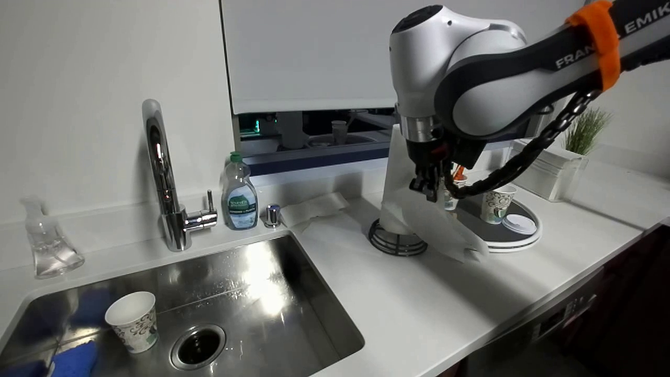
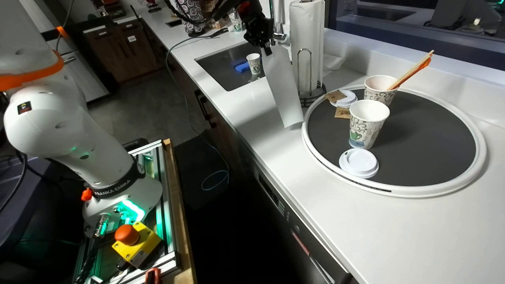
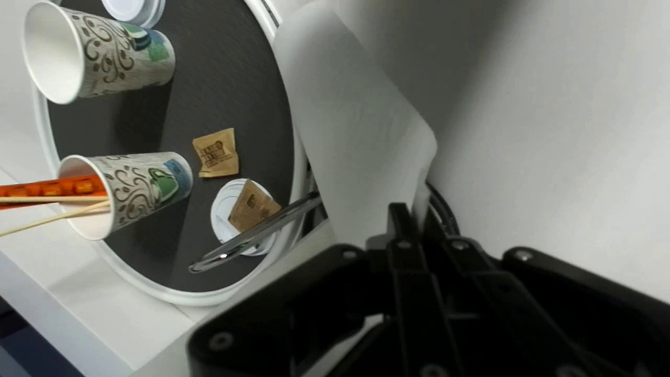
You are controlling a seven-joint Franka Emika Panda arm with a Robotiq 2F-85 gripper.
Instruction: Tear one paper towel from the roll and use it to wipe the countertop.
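The white roll (image 1: 393, 191) stands upright on its dark wire holder base (image 1: 400, 245); it also shows in an exterior view (image 2: 307, 43). My gripper (image 1: 426, 191) is beside the roll, pointing down, with its fingers closed together. It is shut on the upper edge of the paper towel (image 2: 282, 85), seen in the wrist view (image 3: 356, 115) running between the fingertips. The sheet hangs slanting, with its lower end over the white countertop (image 2: 252, 114) near the round tray. I cannot tell whether the sheet is still joined to the roll.
A round grey tray (image 2: 430, 157) with paper cups (image 2: 369, 123), lids and packets is close to the roll. A steel sink (image 1: 251, 314) holds a cup and a blue sponge. A soap bottle (image 1: 241, 196) and loose white paper (image 1: 316, 206) lie along the wall.
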